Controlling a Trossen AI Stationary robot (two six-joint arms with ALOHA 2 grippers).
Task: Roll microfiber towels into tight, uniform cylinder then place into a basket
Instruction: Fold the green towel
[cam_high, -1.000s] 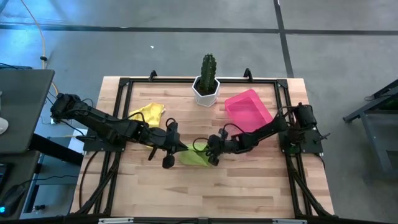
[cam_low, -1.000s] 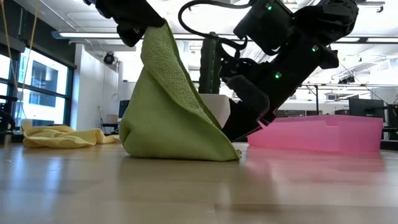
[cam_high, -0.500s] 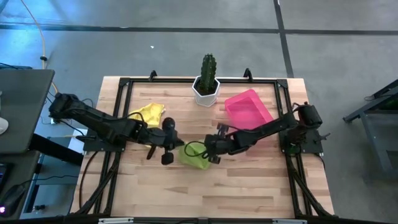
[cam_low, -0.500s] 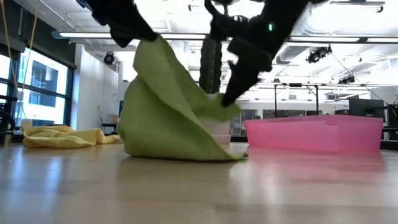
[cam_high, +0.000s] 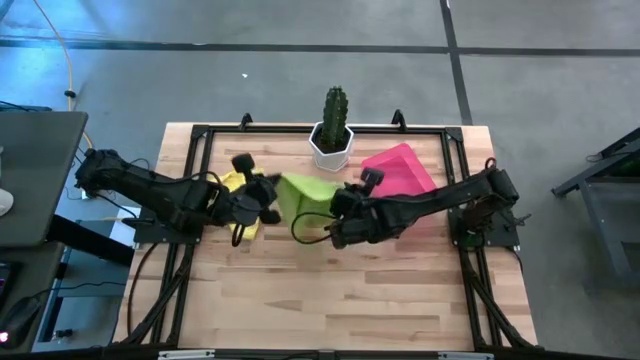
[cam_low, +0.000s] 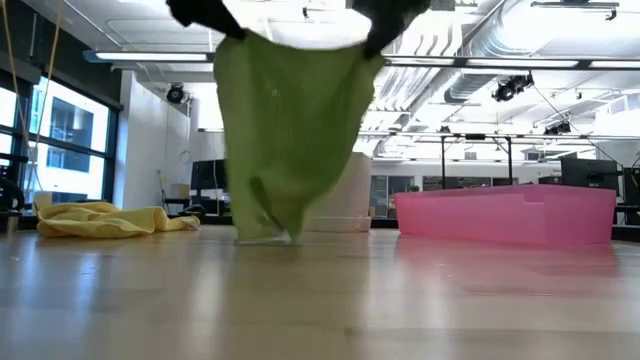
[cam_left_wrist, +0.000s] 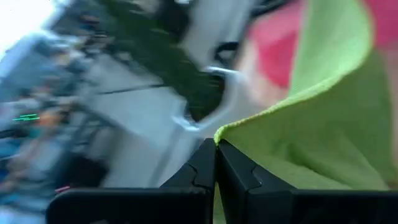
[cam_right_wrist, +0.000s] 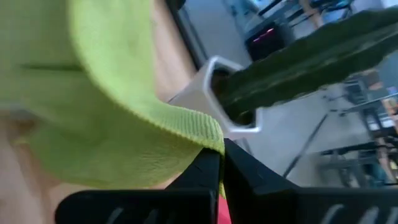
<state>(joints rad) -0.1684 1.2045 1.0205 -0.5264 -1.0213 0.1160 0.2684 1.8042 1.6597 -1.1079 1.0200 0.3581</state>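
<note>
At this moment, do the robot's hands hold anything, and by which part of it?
Both hold the lime green towel. The left hand and the right hand each pinch one upper corner, so it hangs spread between them.

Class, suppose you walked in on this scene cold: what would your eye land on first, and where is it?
First, the lime green towel, lifted mid-table and stretched between the left gripper and the right gripper, each shut on a top corner, its lower edge at the wood. Next, the pink basket at back right, behind the right arm. Then the yellow towel, crumpled on the left side.
</note>
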